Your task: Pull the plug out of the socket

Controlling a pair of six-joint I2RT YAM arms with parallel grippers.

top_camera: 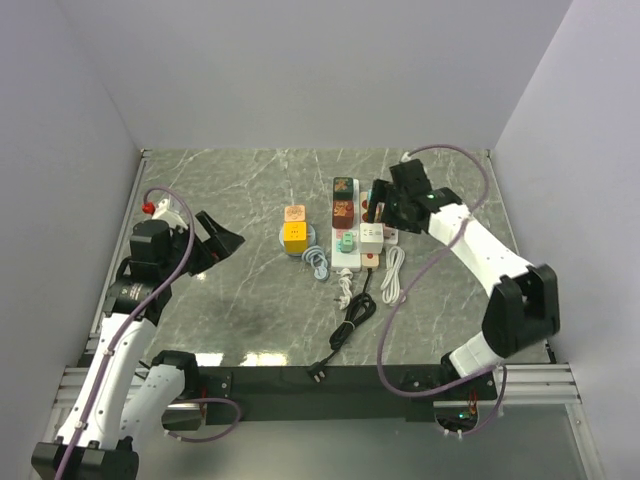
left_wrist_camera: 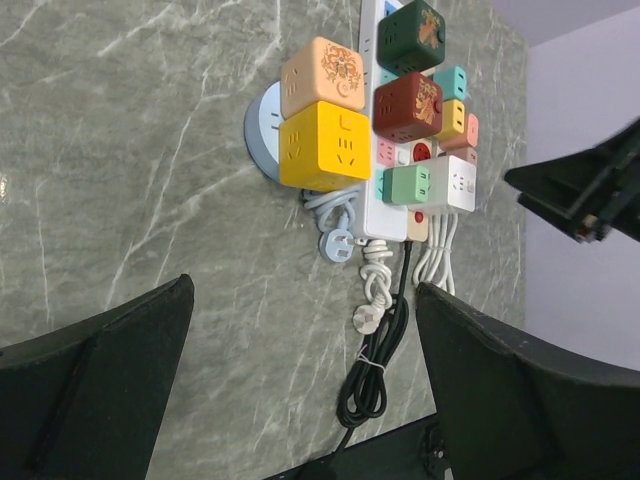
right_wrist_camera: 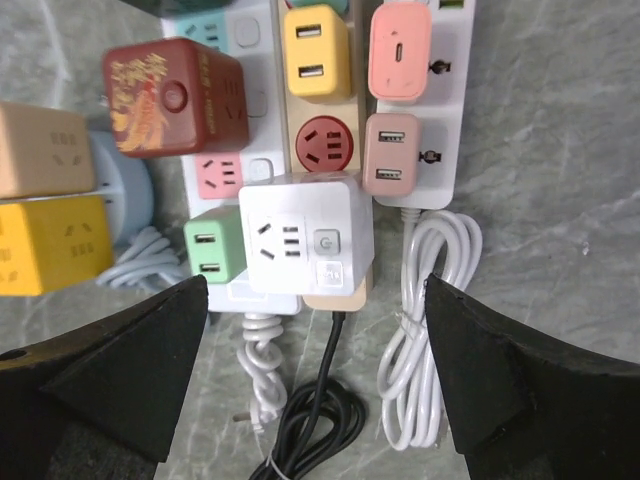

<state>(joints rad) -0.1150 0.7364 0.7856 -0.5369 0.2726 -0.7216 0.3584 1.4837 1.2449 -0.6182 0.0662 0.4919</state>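
Power strips [top_camera: 352, 262] lie at the table's middle, packed with plugs: a white cube adapter [right_wrist_camera: 305, 232], a green USB plug [right_wrist_camera: 215, 250], a dark red cube [right_wrist_camera: 175, 95], a yellow USB plug [right_wrist_camera: 316, 52] and two pink ones [right_wrist_camera: 400, 50]. My right gripper [top_camera: 373, 210] hovers over the strips' right side. In the right wrist view it [right_wrist_camera: 318, 340] is open and empty, with the white cube just ahead of its fingers [right_wrist_camera: 530, 380]. My left gripper [top_camera: 228, 243] is open and empty, left of the strips and apart from them. In its own view it [left_wrist_camera: 305, 370] frames the strips, plug cubes and cords.
A yellow cube [top_camera: 296, 236] and a beige cube [top_camera: 294, 213] sit on a round grey-blue socket [left_wrist_camera: 262, 135] left of the strips. A coiled black cord [top_camera: 352, 320] and bundled white cords [top_camera: 394, 275] lie in front. Grey walls enclose the table.
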